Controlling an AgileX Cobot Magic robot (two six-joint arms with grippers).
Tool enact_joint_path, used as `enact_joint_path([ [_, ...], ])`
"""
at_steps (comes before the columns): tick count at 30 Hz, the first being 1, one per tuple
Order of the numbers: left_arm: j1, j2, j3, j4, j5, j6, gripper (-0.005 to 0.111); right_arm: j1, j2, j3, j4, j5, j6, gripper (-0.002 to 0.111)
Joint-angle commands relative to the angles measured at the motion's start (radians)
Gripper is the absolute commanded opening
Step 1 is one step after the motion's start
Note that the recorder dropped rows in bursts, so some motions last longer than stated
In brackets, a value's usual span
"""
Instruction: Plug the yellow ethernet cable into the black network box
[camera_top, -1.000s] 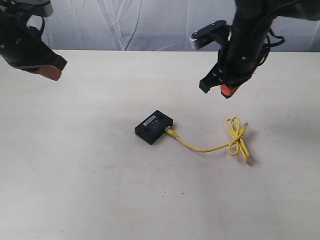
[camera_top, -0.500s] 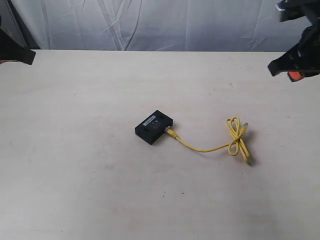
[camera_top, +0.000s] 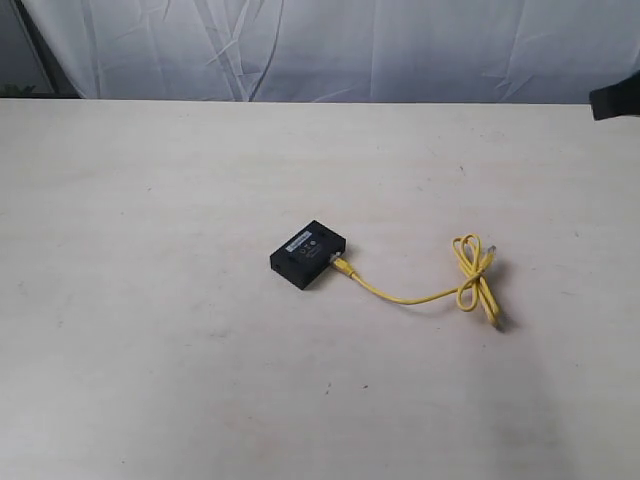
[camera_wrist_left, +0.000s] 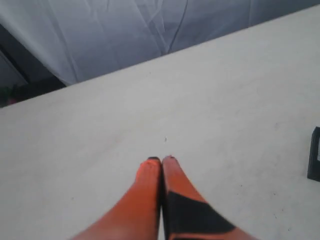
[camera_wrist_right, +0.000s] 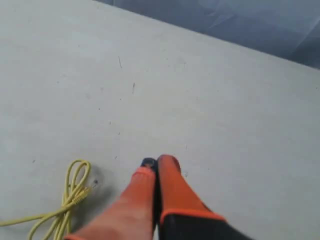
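1. Mid-table: small flat black plastic box (camera_top: 308, 254), thin yellow cable (camera_top: 430, 285) meeting its right edge.
2. Bare pale tabletop (camera_top: 150, 320) all round.
3. Pinched closed, empty, orange-fingered: left gripper (camera_wrist_left: 161, 161), right gripper (camera_wrist_right: 155, 162).

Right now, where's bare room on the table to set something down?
The table is bare left of the black network box, in front of it, and back toward the curtain. Crowded right of the box, along the yellow ethernet cable.

left gripper (camera_wrist_left: 161, 160): fingers together, tips touching | right gripper (camera_wrist_right: 154, 162): fingers together, tips touching | both tilted downward
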Motion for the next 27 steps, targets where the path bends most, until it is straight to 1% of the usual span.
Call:
enact_joint_path([
  [1,-0.004,-0.138,0.074,-0.006,-0.070,-0.006,0.000,-0.006,-0.106,0.068,0.007,-0.093,0.008,0.000],
  [14,-0.004,-0.498,0.300,-0.030,-0.262,-0.010,0.000,-0.006,-0.419,0.333,0.073,-0.395,0.008,0.000],
  [20,-0.004,-0.619,0.350,-0.030,-0.291,-0.010,0.000,-0.006,-0.543,0.409,0.073,-0.421,0.008,0.000],
  [27,-0.004,-0.725,0.367,-0.059,-0.282,-0.010,0.000,-0.006,-0.693,0.498,0.072,-0.466,0.004,0.000],
])
